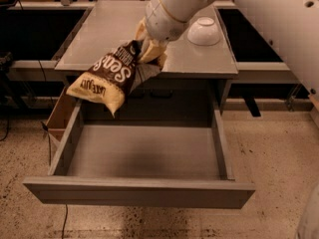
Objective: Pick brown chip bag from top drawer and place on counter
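Pincer (150,53) holds the brown chip bag (106,78) in the air at the front edge of the tabletop (112,29).

The pincer is clamped on the bag's upper end, just above the middle of the tabletop's front edge. From there the bag hangs tilted down toward the front left corner, with its tan lower end over the rear left part of the open top drawer (144,153) and clear of the flat grey bottom. The pale arm (259,14) reaches in from the upper right. A white bowl (203,31) sits upside down on the tabletop near its right edge, apart from the bag.
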You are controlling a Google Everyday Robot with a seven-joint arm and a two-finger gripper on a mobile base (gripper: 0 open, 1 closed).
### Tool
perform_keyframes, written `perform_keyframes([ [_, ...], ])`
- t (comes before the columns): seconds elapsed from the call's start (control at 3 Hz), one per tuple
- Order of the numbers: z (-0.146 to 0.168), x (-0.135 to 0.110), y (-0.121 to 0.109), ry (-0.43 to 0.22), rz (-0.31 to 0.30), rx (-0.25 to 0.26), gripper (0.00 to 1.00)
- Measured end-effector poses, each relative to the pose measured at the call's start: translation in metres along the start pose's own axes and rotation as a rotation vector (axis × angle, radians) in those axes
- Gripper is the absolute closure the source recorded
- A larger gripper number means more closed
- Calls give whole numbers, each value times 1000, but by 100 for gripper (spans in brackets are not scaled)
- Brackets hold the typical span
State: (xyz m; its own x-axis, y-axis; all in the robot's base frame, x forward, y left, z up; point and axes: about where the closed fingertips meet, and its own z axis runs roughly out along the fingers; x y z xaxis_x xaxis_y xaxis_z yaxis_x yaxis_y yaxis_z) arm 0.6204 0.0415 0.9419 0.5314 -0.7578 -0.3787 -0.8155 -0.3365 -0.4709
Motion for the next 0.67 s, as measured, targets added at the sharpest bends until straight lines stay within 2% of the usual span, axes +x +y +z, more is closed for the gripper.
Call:
perform_keyframes([
  [0.33,-18,21,-47,-11,13,85,100],
  [0.67,-35,42,-97,-24,54,210,100],
])
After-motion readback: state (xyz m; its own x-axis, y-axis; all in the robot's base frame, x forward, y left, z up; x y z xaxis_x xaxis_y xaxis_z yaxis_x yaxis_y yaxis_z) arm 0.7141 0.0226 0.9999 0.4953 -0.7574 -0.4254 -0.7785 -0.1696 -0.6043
